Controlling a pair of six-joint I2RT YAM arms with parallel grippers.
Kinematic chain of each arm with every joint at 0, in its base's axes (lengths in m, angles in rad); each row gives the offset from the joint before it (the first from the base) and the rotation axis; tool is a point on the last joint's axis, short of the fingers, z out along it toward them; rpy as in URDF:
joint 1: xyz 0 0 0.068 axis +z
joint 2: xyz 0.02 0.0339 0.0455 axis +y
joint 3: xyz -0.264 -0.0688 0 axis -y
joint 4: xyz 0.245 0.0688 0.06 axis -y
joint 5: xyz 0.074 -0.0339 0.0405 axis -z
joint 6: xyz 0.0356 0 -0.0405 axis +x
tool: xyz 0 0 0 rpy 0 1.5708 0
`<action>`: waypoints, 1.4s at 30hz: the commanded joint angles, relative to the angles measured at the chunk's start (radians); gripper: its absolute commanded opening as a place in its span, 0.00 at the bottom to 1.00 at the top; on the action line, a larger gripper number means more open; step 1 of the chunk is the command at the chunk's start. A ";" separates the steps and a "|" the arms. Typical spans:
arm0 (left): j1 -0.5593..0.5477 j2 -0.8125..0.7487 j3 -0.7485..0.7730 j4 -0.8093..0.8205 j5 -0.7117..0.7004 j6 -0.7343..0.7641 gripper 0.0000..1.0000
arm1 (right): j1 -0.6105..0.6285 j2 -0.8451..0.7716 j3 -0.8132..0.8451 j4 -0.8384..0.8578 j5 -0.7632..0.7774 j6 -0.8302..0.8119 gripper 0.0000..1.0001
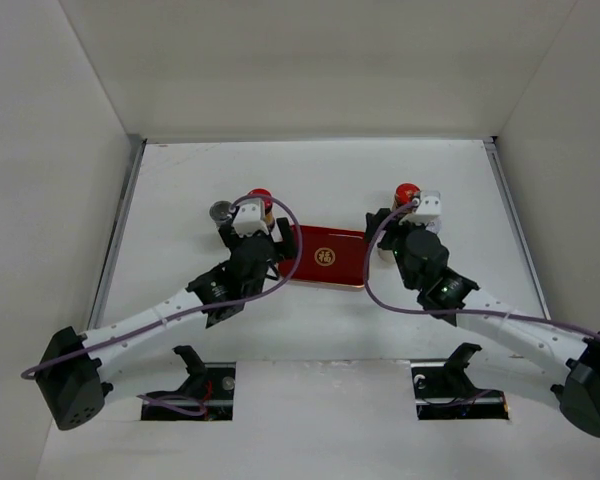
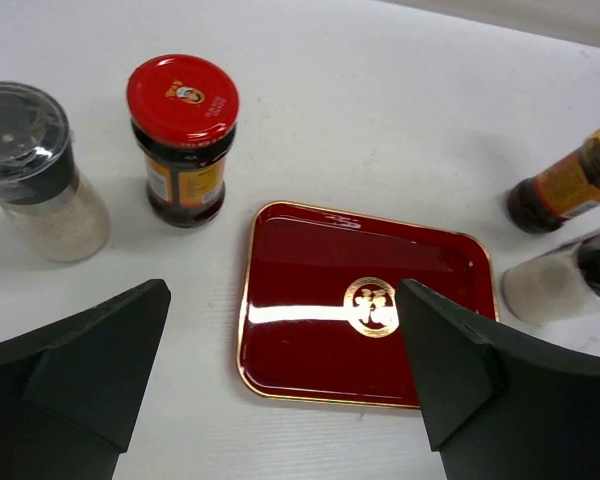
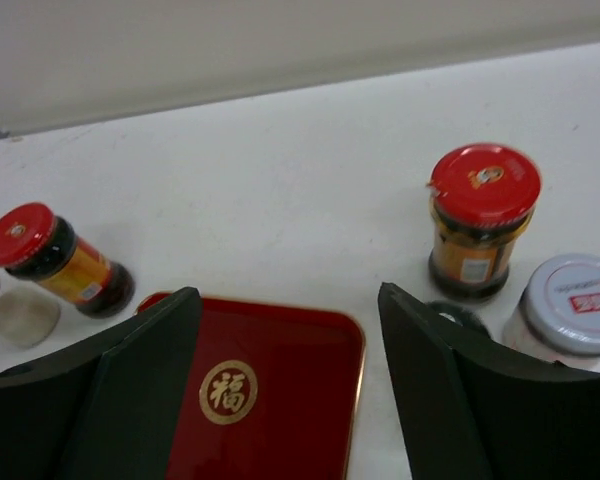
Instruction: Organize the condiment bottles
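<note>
A grey-capped whitish bottle [image 2: 35, 170] and a red-capped dark jar [image 2: 183, 135] stand left of the red tray [image 2: 310, 260]. A second red-capped jar [image 3: 480, 215] stands right of the tray beside a whitish-capped bottle [image 3: 570, 310]. A black cap [image 3: 458, 318] peeks out behind my right finger. In the left wrist view a pale, dark-topped bottle [image 2: 555, 285] shows at the right edge. My left gripper [image 2: 283, 290] is open and empty over the tray's left end [image 1: 278, 245]. My right gripper [image 3: 288, 293] is open and empty over its right end [image 1: 380, 238].
The flat red tray with a gold emblem [image 1: 345, 260] lies mid-table between the two grippers. White walls enclose the table on the left, back and right. The bottles stand just beyond the tray's ends, two on the left and three on the right.
</note>
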 commanded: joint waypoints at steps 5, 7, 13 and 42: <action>0.062 0.019 0.061 0.067 -0.044 0.130 1.00 | 0.008 -0.031 -0.024 0.044 -0.022 0.012 0.25; 0.073 0.035 0.070 0.102 -0.090 0.167 1.00 | 0.001 -0.022 -0.021 0.033 -0.033 0.018 0.22; 0.166 0.104 0.096 0.211 -0.060 0.250 0.97 | 0.001 0.018 -0.013 0.036 -0.019 0.018 0.30; 0.357 0.516 0.374 0.116 0.127 0.186 0.92 | -0.014 0.061 -0.030 0.090 -0.057 0.027 0.96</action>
